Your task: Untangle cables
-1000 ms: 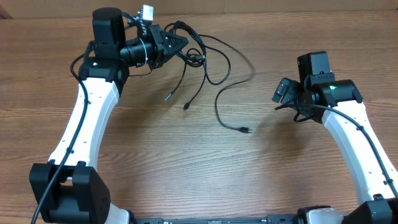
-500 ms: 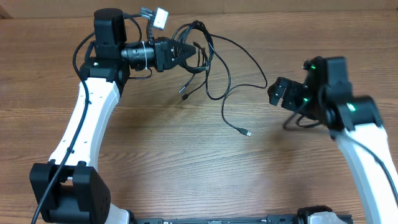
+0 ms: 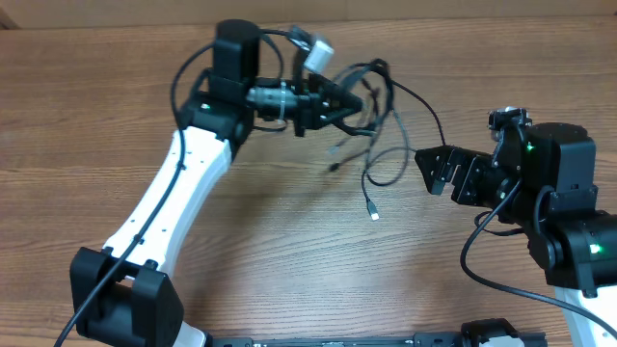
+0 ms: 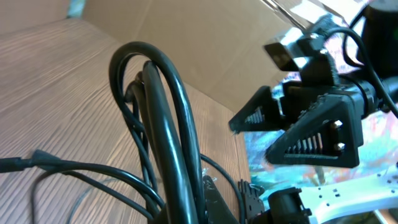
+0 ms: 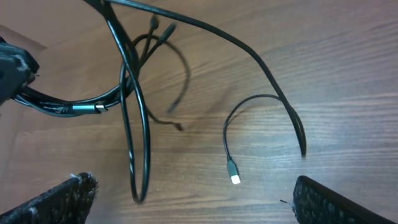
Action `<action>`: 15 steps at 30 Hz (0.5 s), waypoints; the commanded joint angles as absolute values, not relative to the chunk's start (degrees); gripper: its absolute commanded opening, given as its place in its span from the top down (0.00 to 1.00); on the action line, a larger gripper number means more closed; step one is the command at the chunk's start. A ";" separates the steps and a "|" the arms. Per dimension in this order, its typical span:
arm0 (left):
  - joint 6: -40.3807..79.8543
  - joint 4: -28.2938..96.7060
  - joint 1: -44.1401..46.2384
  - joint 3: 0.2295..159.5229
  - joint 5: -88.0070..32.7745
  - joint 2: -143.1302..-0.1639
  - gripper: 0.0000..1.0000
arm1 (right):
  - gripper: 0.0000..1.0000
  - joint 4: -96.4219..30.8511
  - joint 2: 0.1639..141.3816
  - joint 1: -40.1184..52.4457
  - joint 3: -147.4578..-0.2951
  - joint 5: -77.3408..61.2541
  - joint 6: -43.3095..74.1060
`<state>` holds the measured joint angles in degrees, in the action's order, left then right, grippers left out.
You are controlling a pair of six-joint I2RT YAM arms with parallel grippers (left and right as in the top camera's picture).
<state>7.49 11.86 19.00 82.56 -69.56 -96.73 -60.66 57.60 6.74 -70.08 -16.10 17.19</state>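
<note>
My left gripper point(image 3: 353, 99) is clamped shut on the bunched cables point(image 3: 389, 172), held aloft. Their loose tails droop toward my right gripper point(image 3: 429, 170) — it stands wide open and empty, with the nearest loop just ahead of it.

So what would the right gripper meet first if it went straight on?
Likely the hanging cable loop just ahead of the open right gripper; depth is unclear, so it could pass over it.
</note>
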 commanded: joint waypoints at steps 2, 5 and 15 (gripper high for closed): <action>7.99 8.78 21.65 83.42 -66.26 -95.09 0.96 | 0.00 -61.78 58.33 6.70 -70.57 -16.32 16.43; 9.15 7.29 22.92 83.42 -65.63 -95.09 0.96 | 0.00 -62.19 59.16 6.70 -70.57 -14.17 16.43; 14.39 0.03 24.03 83.42 -71.77 -93.03 0.96 | 0.00 -63.99 66.17 6.70 -70.52 1.54 16.45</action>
